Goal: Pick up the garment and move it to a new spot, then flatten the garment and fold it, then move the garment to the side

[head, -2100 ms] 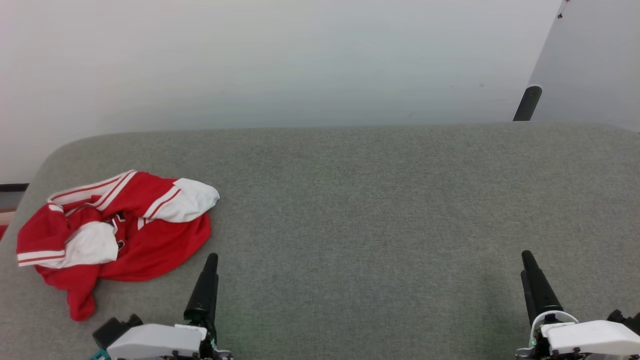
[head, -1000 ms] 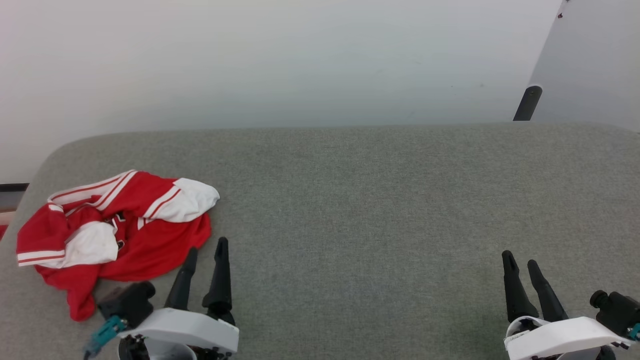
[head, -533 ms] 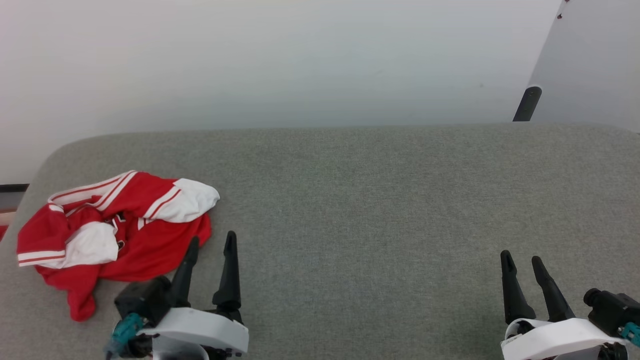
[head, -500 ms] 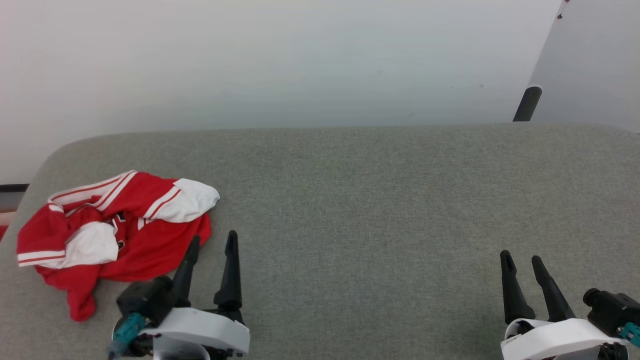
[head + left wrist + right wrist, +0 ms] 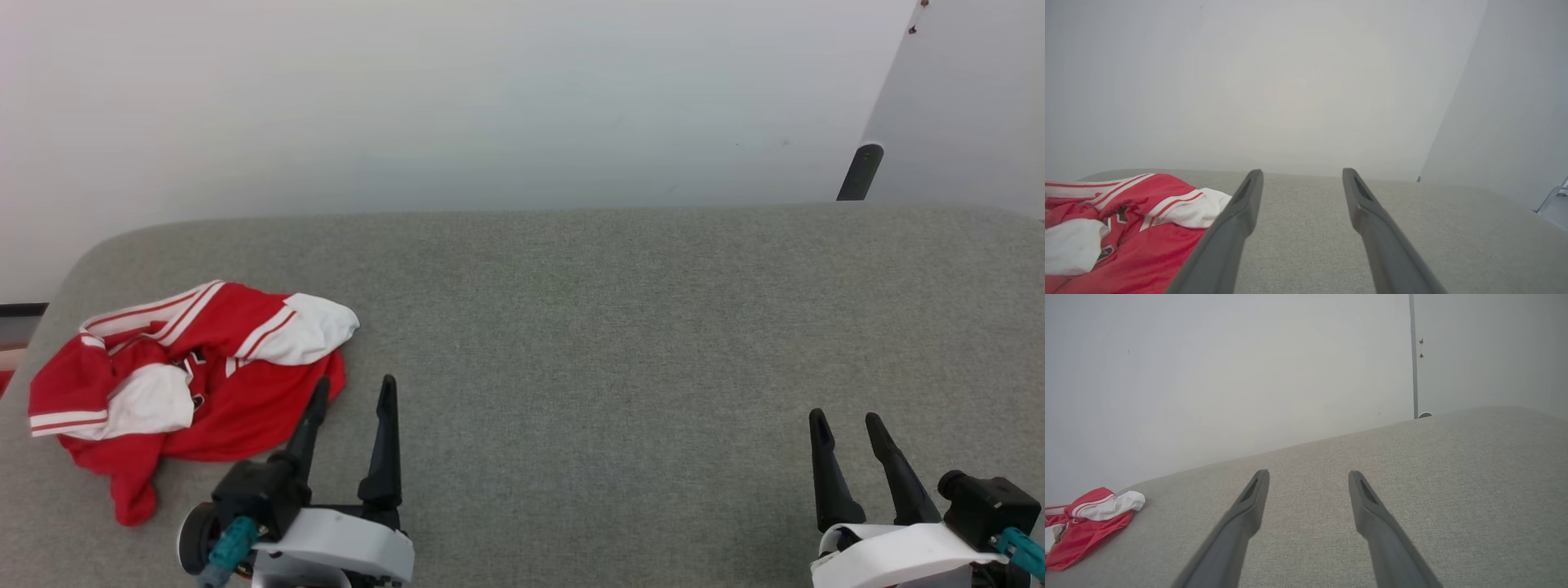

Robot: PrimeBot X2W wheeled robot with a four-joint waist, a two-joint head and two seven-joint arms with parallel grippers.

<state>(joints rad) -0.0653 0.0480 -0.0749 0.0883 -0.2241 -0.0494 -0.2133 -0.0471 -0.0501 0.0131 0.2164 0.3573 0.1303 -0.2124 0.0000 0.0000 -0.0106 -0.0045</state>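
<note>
The garment lies crumpled at the left end of the grey padded surface, red with white sleeves and stripe trim; it also shows in the left wrist view and the right wrist view. My left gripper stands open just right of the garment's near edge, its left finger over the red hem, nothing between the fingers. My right gripper is open and empty at the lower right, far from the garment, and its fingers point across bare fabric.
The grey fabric surface spreads wide to the right of the garment. A pale wall rises behind its far edge. A dark post and a light panel stand at the back right. The surface's rounded left edge is near the garment.
My left gripper has moved forward and slightly right, turning so both fingers show spread beside the garment. The right gripper turned likewise and shifted a little left. The garment has not moved.
</note>
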